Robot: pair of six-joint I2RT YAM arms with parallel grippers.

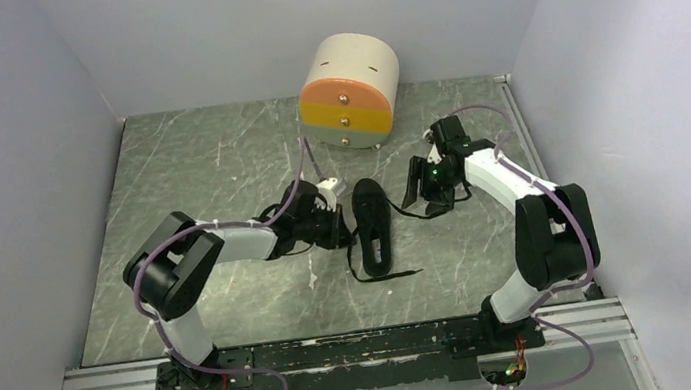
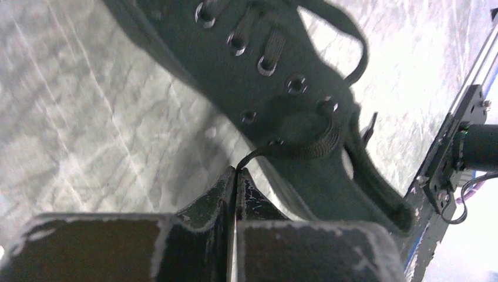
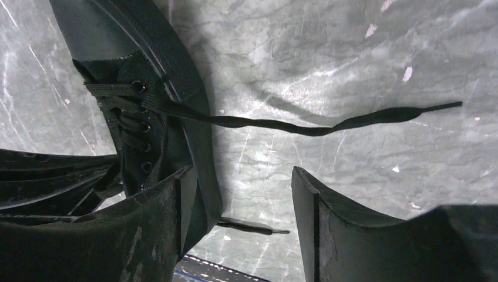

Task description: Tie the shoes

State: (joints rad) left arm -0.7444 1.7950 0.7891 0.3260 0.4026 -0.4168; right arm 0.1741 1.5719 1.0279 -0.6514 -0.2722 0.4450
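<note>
The small black shoe [image 1: 374, 224] lies in the middle of the table, lengthwise toward the back. My left gripper [image 1: 335, 219] is at the shoe's left side, shut on a thin black lace [image 2: 253, 155] that runs from its tips [image 2: 236, 173] to the shoe's eyelets [image 2: 276, 88]. My right gripper [image 1: 422, 190] is open just right of the shoe, empty. In the right wrist view the shoe [image 3: 147, 117] is by the left finger, and the other lace [image 3: 305, 126] lies loose across the table beyond the gripper [image 3: 241, 188].
A round drawer box [image 1: 350, 91] with orange, yellow and grey fronts stands behind the shoe. A lace end [image 1: 387, 275] trails on the table in front of the shoe. Grey walls enclose the table on three sides.
</note>
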